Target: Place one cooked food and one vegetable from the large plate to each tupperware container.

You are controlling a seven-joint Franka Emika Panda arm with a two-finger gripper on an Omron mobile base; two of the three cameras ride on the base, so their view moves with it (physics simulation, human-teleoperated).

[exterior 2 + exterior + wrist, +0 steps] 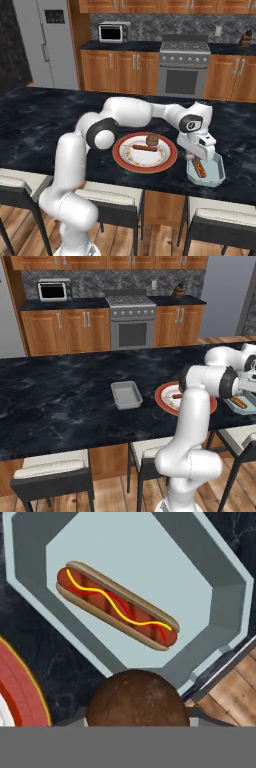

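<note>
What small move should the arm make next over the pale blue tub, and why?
Probably lower a little, then open the pincer. It seems to hold a round brown item above the pale blue rectangular tupperware tub, which already holds a hot dog in a bun. The brown item sits near the tub's edge, so a slight shift toward the middle first might help.

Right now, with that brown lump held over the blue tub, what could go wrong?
The brown round item in the gripper hangs near the pale blue container's rim, not its middle; released here, it might land outside. The container sits by the counter edge, so a nudge could push it off.
</note>
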